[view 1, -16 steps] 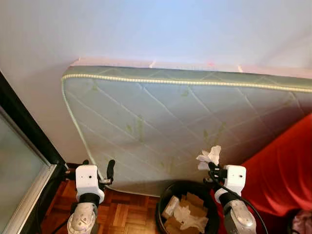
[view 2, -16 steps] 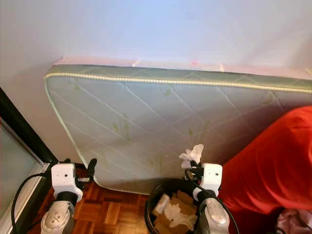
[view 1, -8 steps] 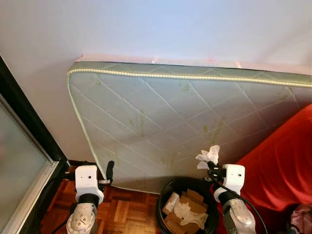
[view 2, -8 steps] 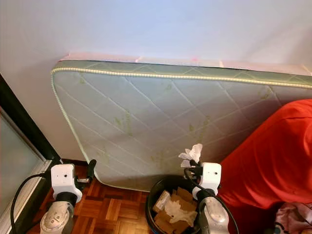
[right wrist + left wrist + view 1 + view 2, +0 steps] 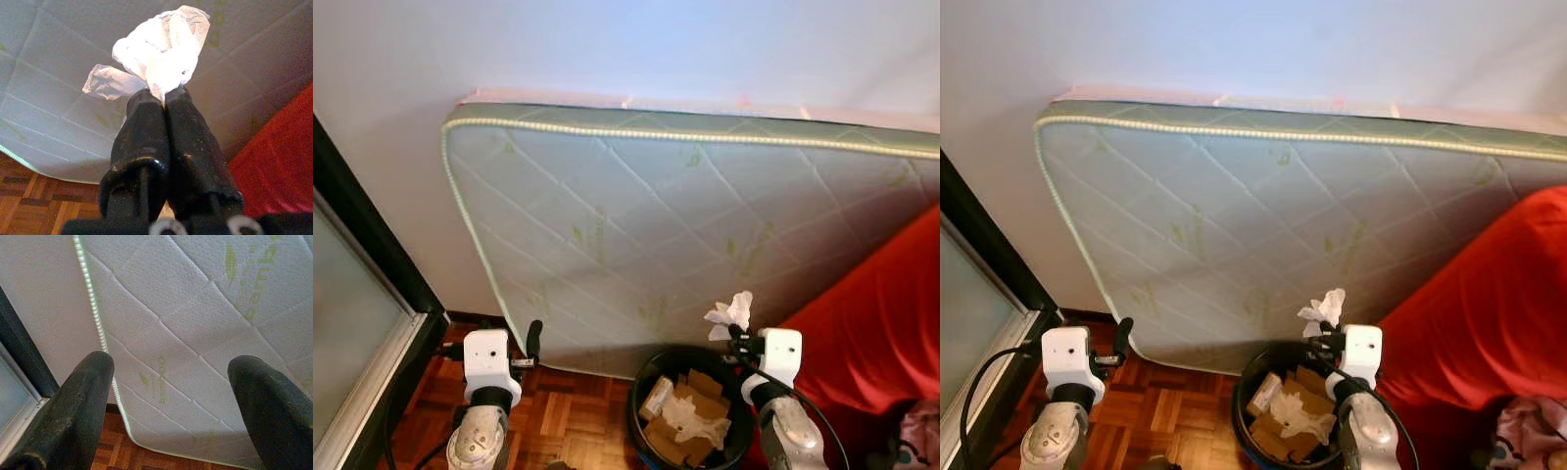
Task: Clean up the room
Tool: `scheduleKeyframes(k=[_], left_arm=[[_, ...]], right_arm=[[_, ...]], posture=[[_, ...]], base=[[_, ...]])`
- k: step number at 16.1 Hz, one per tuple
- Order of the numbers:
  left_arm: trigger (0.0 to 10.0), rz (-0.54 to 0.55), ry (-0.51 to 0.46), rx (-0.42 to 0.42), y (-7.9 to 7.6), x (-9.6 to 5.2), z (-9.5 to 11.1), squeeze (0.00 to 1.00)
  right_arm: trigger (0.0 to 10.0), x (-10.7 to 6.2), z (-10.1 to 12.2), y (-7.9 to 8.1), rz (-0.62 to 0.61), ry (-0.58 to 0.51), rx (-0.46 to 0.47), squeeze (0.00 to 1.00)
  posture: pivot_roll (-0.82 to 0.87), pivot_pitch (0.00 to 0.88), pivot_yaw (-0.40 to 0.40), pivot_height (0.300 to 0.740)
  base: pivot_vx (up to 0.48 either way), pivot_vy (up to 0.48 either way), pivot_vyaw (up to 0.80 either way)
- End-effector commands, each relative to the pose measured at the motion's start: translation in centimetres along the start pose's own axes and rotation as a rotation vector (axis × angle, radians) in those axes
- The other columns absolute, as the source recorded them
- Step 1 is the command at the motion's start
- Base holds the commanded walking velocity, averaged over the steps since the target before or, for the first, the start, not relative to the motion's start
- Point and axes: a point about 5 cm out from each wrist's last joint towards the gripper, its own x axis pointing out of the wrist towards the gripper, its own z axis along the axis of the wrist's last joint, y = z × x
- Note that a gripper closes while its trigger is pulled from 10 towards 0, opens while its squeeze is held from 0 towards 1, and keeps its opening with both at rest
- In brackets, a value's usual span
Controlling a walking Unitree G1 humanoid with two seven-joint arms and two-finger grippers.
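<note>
Right pincer, seen from the left eye, pinches a crumpled white tissue above the rim of a black bin holding cardboard scraps and paper. Left pincer hangs beside a quilted mattress leaning on the wall, over parquet floor.

Left wrist view: 2 fingers spread wide, gripping nothing, mattress beyond.

Right wrist view: fingers pressed together on the tissue, which sticks out past their tips; red fabric lies to one side.
</note>
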Motion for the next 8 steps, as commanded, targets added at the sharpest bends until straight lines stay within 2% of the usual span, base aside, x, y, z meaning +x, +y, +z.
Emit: scheduleKeyframes(k=[1,8], left_arm=[[10.0,0.009,0.009,-0.007,-0.01,-0.17,-0.08,0.0],[10.0,0.001,0.012,-0.007,-0.1,-0.21,-0.08,0.0]], right_arm=[[10.0,-0.01,-0.14,-0.11,-0.002,0.003,0.004,0.0],[10.0,0.23,-0.61,0.15,0.013,0.026,0.004,0.0]], posture=[[0.06,0.033,-0.032,0.665],[0.06,0.02,-0.03,0.665]], base=[[0.0,0.0,0.0],[0.0,0.0,0.0]])
